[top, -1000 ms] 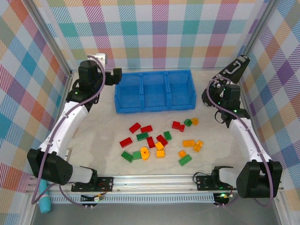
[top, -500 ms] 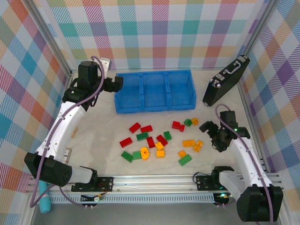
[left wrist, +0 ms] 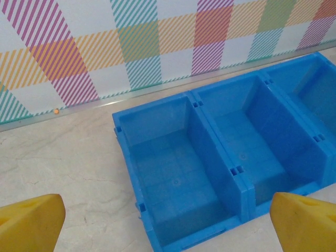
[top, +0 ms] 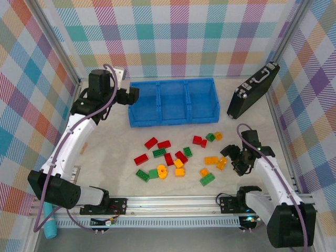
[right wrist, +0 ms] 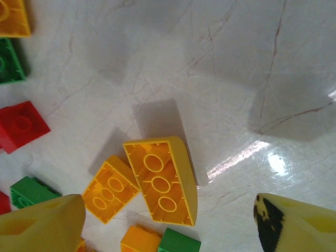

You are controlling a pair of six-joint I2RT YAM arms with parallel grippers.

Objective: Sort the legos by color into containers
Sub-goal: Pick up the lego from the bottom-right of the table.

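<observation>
Right end effector (top: 232,159) has descended, jaws apart, over yellow-orange legos (right wrist: 163,181).

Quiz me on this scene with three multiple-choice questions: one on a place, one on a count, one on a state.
1. Where is the black case?
A) leaning at the far right
B) beside the left arm
C) lying flat at the near edge

2. How many compartments has the blue bin?
A) two
B) three
C) five

3. The right end effector is:
A) shut on a red brick
B) open above yellow-orange bricks
C) inside the bin

Answers: 1 A, it leans in the far right corner; 2 B, three sit side by side; 3 B, its fingers stand apart with the bricks loose between them.
</observation>
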